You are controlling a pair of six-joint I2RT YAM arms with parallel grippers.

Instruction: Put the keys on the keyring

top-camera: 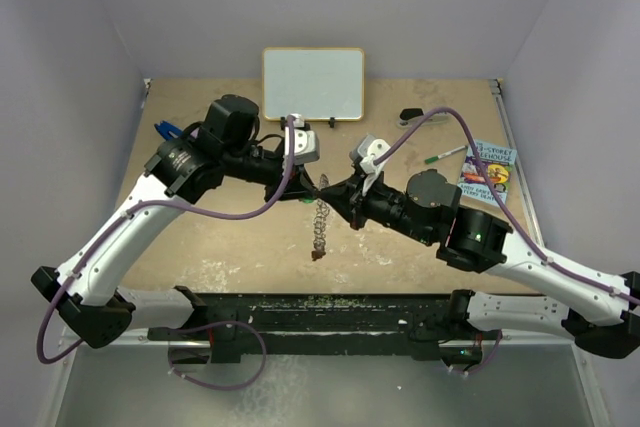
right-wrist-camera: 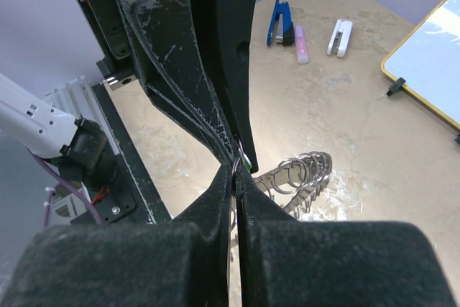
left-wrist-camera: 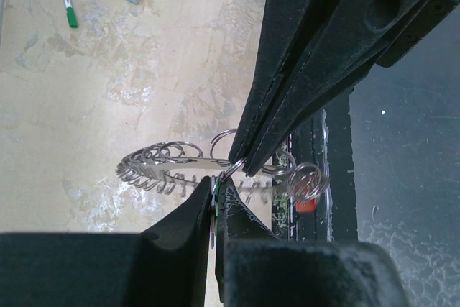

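The task looks about midway at best. The large flat silver metal keyring point(left-wrist-camera: 169, 165), its rim fringed with small springy wire loops, is held up over the worn, tan, white-scuffed bench point(left-wrist-camera: 86, 106) at the point where the two arms meet. The left claw point(left-wrist-camera: 215, 186) is pinched fully together. A sliver of green plastic shows between its matte black fingers, which I take to be the tiny green-headed key point(left-wrist-camera: 213, 208), held right against the ring's rim. The right claw point(left-wrist-camera: 243, 166) is likewise closed tight, its scratched, tapering tips nipping one thin wire loop on the keyring. At the ring's far end a spot of red hangs under a coiled loop, probably the tiny red-headed key point(left-wrist-camera: 305, 205) already threaded (too blurred to be certain). My judgement is that one key may be on and the green one is not. Its hole has yet to be worked onto a loop, a fiddly job with hard, slippery, bright metal and such small parts.
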